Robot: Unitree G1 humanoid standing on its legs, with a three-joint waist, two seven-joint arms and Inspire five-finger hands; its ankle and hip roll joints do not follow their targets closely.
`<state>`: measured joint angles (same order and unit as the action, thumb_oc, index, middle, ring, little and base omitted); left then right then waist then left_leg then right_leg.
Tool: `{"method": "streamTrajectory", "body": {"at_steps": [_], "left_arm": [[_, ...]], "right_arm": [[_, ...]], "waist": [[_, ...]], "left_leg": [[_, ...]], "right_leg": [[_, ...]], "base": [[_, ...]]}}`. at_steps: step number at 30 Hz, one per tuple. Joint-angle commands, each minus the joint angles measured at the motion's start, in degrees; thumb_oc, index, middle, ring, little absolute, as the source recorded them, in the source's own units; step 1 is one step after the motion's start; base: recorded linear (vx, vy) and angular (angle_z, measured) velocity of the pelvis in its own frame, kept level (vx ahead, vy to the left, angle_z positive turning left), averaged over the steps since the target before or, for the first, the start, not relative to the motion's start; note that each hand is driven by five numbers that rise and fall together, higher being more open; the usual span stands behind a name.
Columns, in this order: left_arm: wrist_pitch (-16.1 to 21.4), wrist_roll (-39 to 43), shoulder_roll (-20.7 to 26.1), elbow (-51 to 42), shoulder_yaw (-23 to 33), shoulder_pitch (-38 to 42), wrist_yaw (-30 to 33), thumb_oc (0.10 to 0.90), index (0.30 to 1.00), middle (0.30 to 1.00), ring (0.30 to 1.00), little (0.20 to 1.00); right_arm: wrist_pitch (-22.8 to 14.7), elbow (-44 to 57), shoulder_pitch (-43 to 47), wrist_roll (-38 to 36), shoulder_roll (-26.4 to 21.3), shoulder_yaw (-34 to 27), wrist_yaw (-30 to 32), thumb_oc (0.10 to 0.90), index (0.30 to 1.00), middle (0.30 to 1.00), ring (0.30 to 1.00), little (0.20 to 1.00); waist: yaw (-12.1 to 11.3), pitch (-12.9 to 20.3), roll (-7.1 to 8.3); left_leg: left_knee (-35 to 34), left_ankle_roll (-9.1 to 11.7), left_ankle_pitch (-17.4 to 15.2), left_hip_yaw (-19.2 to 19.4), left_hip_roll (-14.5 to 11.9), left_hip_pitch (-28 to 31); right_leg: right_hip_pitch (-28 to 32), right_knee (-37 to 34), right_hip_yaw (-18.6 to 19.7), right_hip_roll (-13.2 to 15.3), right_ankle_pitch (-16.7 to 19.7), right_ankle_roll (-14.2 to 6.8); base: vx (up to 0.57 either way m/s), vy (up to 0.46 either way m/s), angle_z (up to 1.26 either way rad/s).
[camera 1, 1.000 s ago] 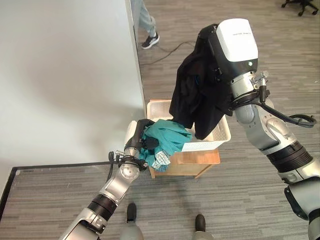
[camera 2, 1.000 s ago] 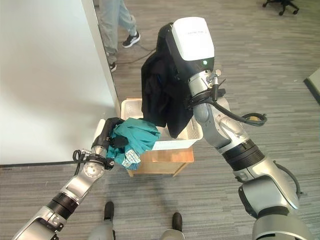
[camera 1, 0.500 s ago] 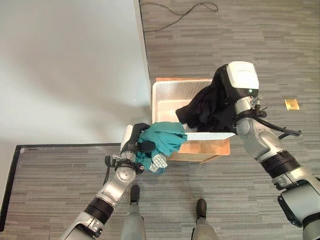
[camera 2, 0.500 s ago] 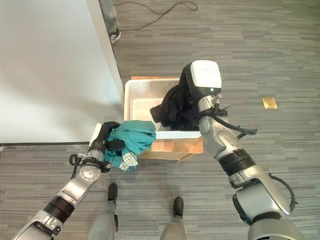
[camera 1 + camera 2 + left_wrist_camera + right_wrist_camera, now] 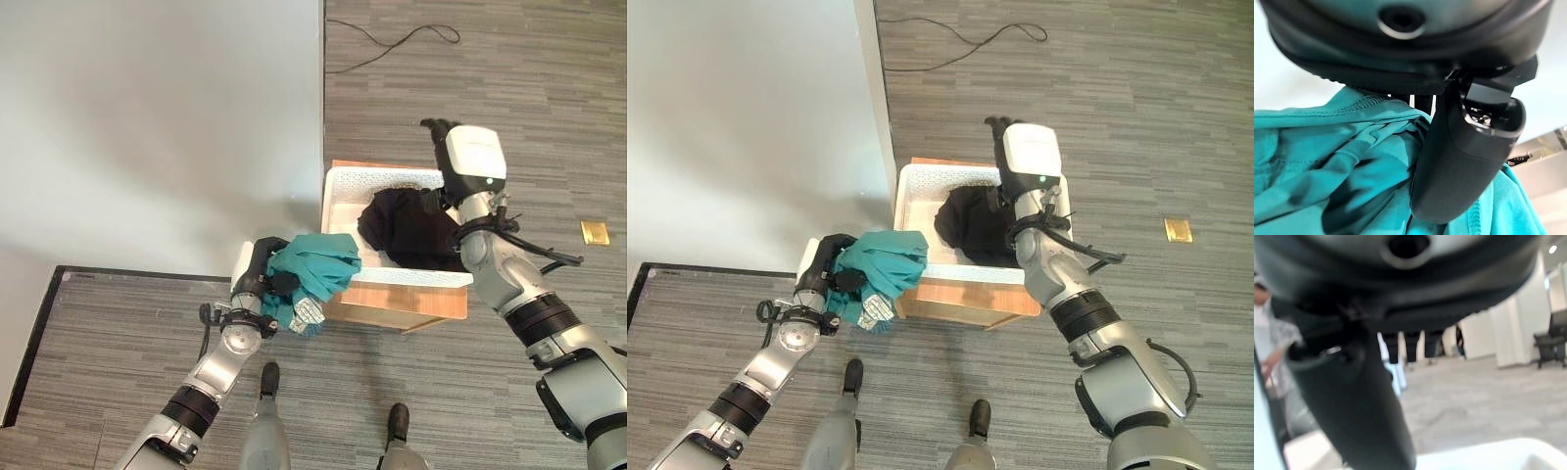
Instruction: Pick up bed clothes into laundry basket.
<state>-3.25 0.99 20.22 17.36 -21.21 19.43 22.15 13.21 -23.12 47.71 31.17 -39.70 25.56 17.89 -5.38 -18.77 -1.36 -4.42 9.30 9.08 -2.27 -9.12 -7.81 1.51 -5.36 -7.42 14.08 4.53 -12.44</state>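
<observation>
One hand (image 5: 257,279) apparently gripping teal cloth (image 5: 318,269)

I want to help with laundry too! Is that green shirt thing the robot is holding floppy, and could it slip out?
Probably floppy: the teal garment bunches in folds and droops below the left hand. It likely weighs little, since it hangs from the curled fingers alone. It might slip or snag, as a loose end dangles outside the white laundry basket.
</observation>
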Motion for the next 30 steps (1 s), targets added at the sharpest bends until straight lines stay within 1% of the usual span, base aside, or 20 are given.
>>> {"method": "streamTrajectory", "body": {"at_steps": [1,2,4,6,7,8,9,10,12,13,14,16,17,19,21,23,24,26,27,30], "left_arm": [[5.0,-2.0,0.1,-5.9,2.3,2.9,2.9,0.4,0.3,0.3,0.3,0.3],[5.1,-2.6,0.4,-8.2,3.4,3.0,3.1,0.4,0.3,0.3,0.3,0.3],[4.9,-3.1,0.7,-9.3,3.4,3.0,2.9,0.4,0.3,0.3,0.3,0.3],[5.2,-3.9,0.7,-12.9,3.4,4.8,2.1,0.4,0.3,0.3,0.3,0.3],[5.4,-4.2,0.1,-13.9,2.0,5.8,1.2,0.4,0.3,0.3,0.3,0.3],[5.3,-4.2,0.2,-13.9,1.7,5.7,1.2,0.4,0.3,0.3,0.3,0.3],[5.5,-4.2,-1.0,-14.7,0.1,7.7,0.2,0.4,0.3,0.3,0.3,0.3],[6.1,-4.0,-3.0,-15.9,-1.3,10.1,-0.1,0.4,0.3,0.3,0.3,0.3],[6.5,-3.8,-3.9,-16.5,-2.2,11.9,-0.4,0.4,0.3,0.3,0.3,0.3],[6.6,-3.8,-4.0,-16.5,-2.4,11.9,-0.4,0.4,0.3,0.3,0.3,0.3],[7.0,-3.7,-4.4,-17.4,-3.3,14.8,-0.2,0.4,0.3,0.3,0.3,0.3],[7.4,-3.6,-4.6,-18.1,-4.4,17.4,-0.7,0.4,0.3,0.3,0.3,0.3],[7.4,-3.6,-4.6,-18.0,-4.4,17.4,-0.7,0.4,0.3,0.3,0.3,0.3],[7.3,-4.5,-5.1,-17.3,-6.0,21.0,-0.5,0.4,0.3,0.3,0.3,0.3],[7.2,-5.0,-5.6,-16.5,-6.4,21.8,-0.3,0.4,0.3,0.3,0.3,0.3],[6.7,-7.0,-6.7,-13.9,-7.5,23.4,0.9,0.4,0.3,0.3,0.3,0.3],[6.8,-7.1,-6.8,-13.8,-7.6,23.5,1.0,0.4,0.3,0.3,0.3,0.3],[6.2,-10.4,-7.1,-9.0,-9.2,24.7,2.3,0.4,0.3,0.3,0.3,0.3],[6.3,-10.4,-7.1,-8.9,-9.2,24.8,2.3,0.4,0.3,0.3,0.3,0.3],[5.3,-13.0,-6.7,-3.6,-10.6,26.2,3.4,0.4,0.3,0.3,0.3,0.3]], "right_arm": [[-0.5,5.7,9.2,2.4,-6.3,-3.5,6.3,0.8,0.9,0.9,0.9,0.9],[-1.0,8.9,6.3,2.6,-6.6,-6.3,7.0,0.8,0.9,0.9,0.9,0.9],[-1.1,11.1,3.8,3.0,-6.5,-8.2,6.9,0.8,0.9,0.9,0.9,0.9],[-2.1,16.6,-4.1,4.0,-5.1,-12.3,7.1,0.8,0.9,0.9,0.9,0.9],[-2.5,16.7,-8.2,4.1,-3.7,-13.6,6.8,0.8,0.9,0.9,0.9,0.9],[-2.6,16.9,-8.8,4.2,-3.7,-13.9,6.8,0.8,0.9,0.9,0.9,0.9],[-3.0,17.7,-13.8,4.1,-1.7,-15.4,6.1,0.8,0.9,0.9,0.9,0.9],[-4.1,17.6,-20.8,3.6,0.6,-16.4,5.6,0.8,0.9,0.9,0.9,0.9],[-4.9,17.3,-26.5,3.9,1.2,-16.7,4.7,0.8,0.9,0.9,0.9,0.9],[-5.0,17.4,-26.8,4.0,1.2,-16.9,4.7,0.8,0.9,0.9,0.9,0.9],[-5.3,14.4,-31.8,4.4,1.1,-16.2,3.9,0.8,0.9,0.9,0.9,0.9],[-5.7,10.5,-36.0,4.7,1.3,-15.2,2.9,0.8,0.9,0.9,0.9,0.9],[-5.9,10.3,-36.0,4.7,1.3,-15.2,3.1,0.8,0.9,0.9,0.9,0.9],[-6.7,2.0,-39.7,3.8,2.3,-13.0,2.1,0.8,0.9,0.9,0.9,0.9],[-7.1,-0.8,-40.2,3.3,2.9,-12.2,2.0,0.8,0.9,0.9,0.9,0.9],[-7.9,-7.0,-43.1,0.6,4.9,-11.6,1.5,0.8,0.9,0.9,0.9,0.9],[-8.0,-7.1,-43.1,0.6,4.9,-11.5,1.7,0.8,0.9,0.9,0.9,0.9],[-9.0,-12.2,-45.9,-2.8,7.0,-12.0,2.0,0.8,0.9,0.9,0.9,0.9],[-9.0,-12.2,-45.9,-2.8,7.0,-12.0,2.1,0.8,0.9,0.9,0.9,0.9],[-10.0,-17.0,-49.9,-7.2,9.7,-13.2,2.1,0.8,0.9,0.9,0.9,0.9]], "waist": [[0.8,5.5,-1.11],[1.5,6.2,-1.48],[1.7,6.5,-1.46],[3.1,7.2,-2.24],[3.6,7.4,-2.44],[3.4,7.5,-2.36],[4.2,7.9,-2.76],[5.6,7.8,-3.25],[6.5,8.0,-3.51],[6.4,8.1,-3.52],[7.5,7.9,-3.84],[8.2,7.7,-4.16],[8.1,7.8,-4.14],[9.5,7.4,-4.29],[9.9,7.3,-4.25],[11.1,6.9,-4.04],[11.0,6.9,-4.02],[12.3,6.4,-3.69],[12.3,6.4,-3.68],[14.0,5.6,-3.22]], "left_leg": [[-0.6,-4.7,-7.7,2.2,7.1,2.6],[-0.6,-4.8,-8.1,2.4,7.0,3.3],[-0.6,-4.8,-8.3,2.4,6.9,3.8],[-0.6,-4.9,-8.7,2.6,6.8,4.6],[-0.6,-5.0,-8.8,2.7,6.8,5.1],[-0.6,-5.0,-8.9,2.7,6.8,5.2],[-0.6,-5.1,-9.1,3.0,6.6,5.9],[-0.6,-5.2,-8.7,3.4,6.4,6.3],[-0.6,-5.3,-9.6,3.6,6.3,7.2],[-0.6,-5.3,-9.6,3.5,6.3,7.2],[-0.6,-5.2,-9.6,3.7,6.1,7.5],[-0.6,-5.2,-9.4,3.9,6.1,7.5],[-0.6,-5.2,-9.4,3.9,6.1,7.6],[-0.6,-5.2,-9.2,4.5,5.8,7.5],[-0.6,-5.2,-9.2,4.7,5.7,7.5],[-0.6,-5.2,-9.1,5.2,5.5,7.5],[-0.6,-5.2,-9.1,5.2,5.5,7.5],[-0.6,-5.1,-8.9,5.7,5.4,7.1],[-0.6,-5.1,-8.9,5.7,5.4,7.1],[-0.6,-5.0,-8.5,6.5,5.0,5.8]], "right_leg": [[-2.3,0.4,0.8,-8.1,-4.9,4.2],[-1.7,0.4,1.0,-7.9,-5.0,4.1],[-1.3,0.4,1.1,-7.9,-5.1,4.2],[-0.5,0.4,1.6,-7.7,-5.3,4.2],[-0.2,0.4,1.8,-7.7,-5.4,4.1],[-0.1,0.4,1.8,-7.7,-5.4,4.1],[0.4,0.4,2.2,-7.6,-5.5,4.2],[0.6,0.4,2.6,-7.5,-5.1,4.3],[1.4,0.4,2.9,-7.5,-6.0,4.3],[1.5,0.4,2.8,-7.5,-6.0,4.3],[1.6,0.4,2.8,-7.5,-6.0,4.3],[1.7,0.4,2.9,-7.6,-6.0,4.2],[1.7,0.4,2.9,-7.6,-6.0,4.2],[1.4,0.4,3.5,-7.8,-5.9,4.2],[1.3,0.4,3.8,-7.8,-5.8,4.2],[1.0,0.4,4.3,-8.1,-5.7,4.2],[1.0,0.4,4.4,-8.1,-5.7,4.2],[0.2,0.4,4.9,-8.4,-5.4,4.1],[0.2,0.4,5.0,-8.4,-5.4,4.1],[-1.8,0.4,5.7,-8.7,-4.8,3.8]], "base": [[0.07,-0.008,-0.05],[0.06,-0.012,-0.03],[0.05,-0.013,-0.02],[0.04,-0.023,-0.04],[0.03,-0.016,-0.06],[0.02,-0.018,-0.15],[-0.02,-0.016,-0.17],[0.02,-0.02,-0.17],[0.04,-0.017,-0.07],[0.0,-0.024,-0.06],[-0.01,-0.025,-0.11],[-0.01,-0.03,-0.15],[-0.02,-0.021,-0.11],[-0.03,-0.02,-0.08],[-0.01,-0.015,-0.11],[-0.01,-0.023,-0.17],[0.0,-0.016,-0.09],[-0.02,-0.017,-0.15],[-0.03,-0.019,-0.2],[-0.03,-0.006,-0.09]]}}
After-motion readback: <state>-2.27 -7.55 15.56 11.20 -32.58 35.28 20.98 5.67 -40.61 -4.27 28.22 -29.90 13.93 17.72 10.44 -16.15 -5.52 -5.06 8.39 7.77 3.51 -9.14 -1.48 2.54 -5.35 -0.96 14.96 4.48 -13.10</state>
